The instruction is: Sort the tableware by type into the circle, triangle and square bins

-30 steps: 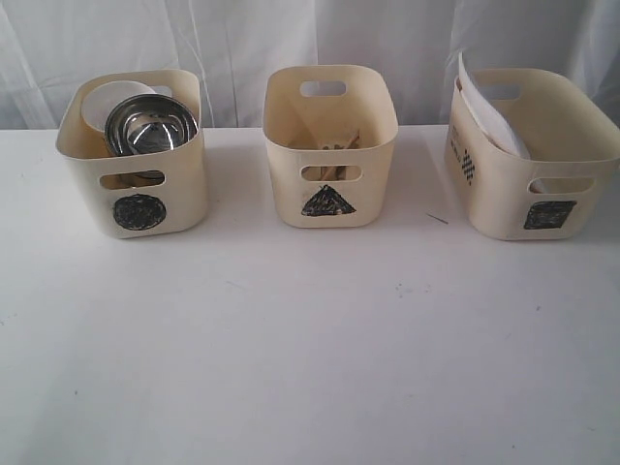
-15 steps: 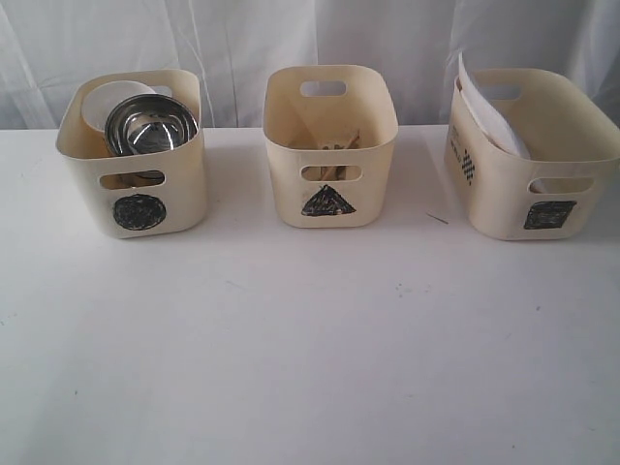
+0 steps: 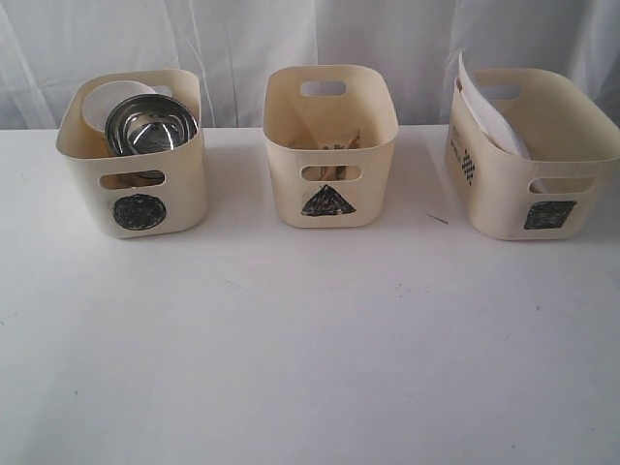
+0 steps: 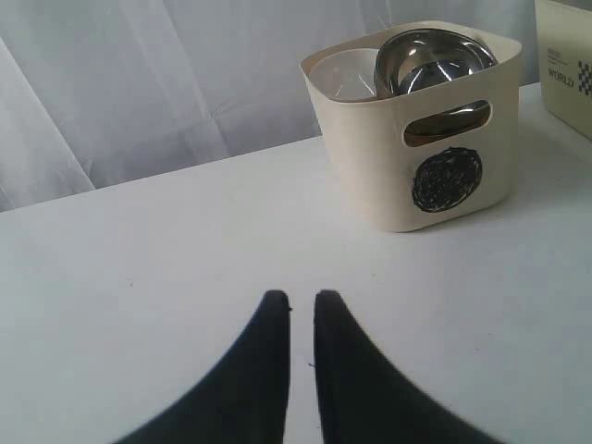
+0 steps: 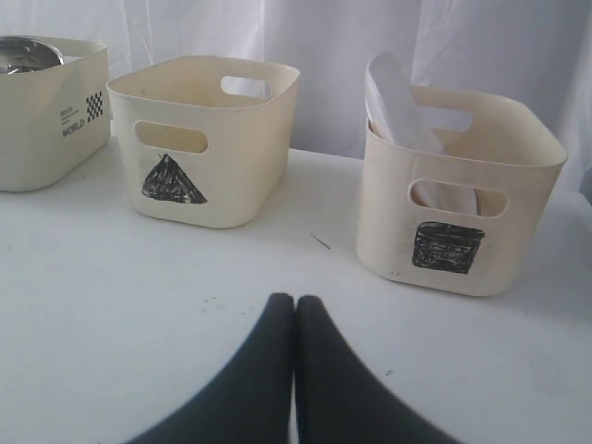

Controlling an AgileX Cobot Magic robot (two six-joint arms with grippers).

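Three cream bins stand in a row at the back of the table. The circle bin (image 3: 136, 155) on the left holds the shiny steel bowl (image 3: 150, 124) and the small white bowl (image 3: 108, 102). Wooden chopsticks (image 3: 334, 143) show inside the triangle bin (image 3: 329, 145) in the middle. The large white plate (image 3: 489, 111) leans in the square bin (image 3: 533, 155) on the right. Mugs, fork, spoon and knife are hidden. Neither gripper shows in the exterior view. My left gripper (image 4: 302, 298) is shut but for a thin gap, holding nothing. My right gripper (image 5: 295, 300) is shut and empty.
A white curtain (image 3: 310, 39) hangs behind the bins. The white table (image 3: 310, 339) stretches in front of them, with a short thin dark sliver (image 3: 438, 219) lying between the triangle and square bins.
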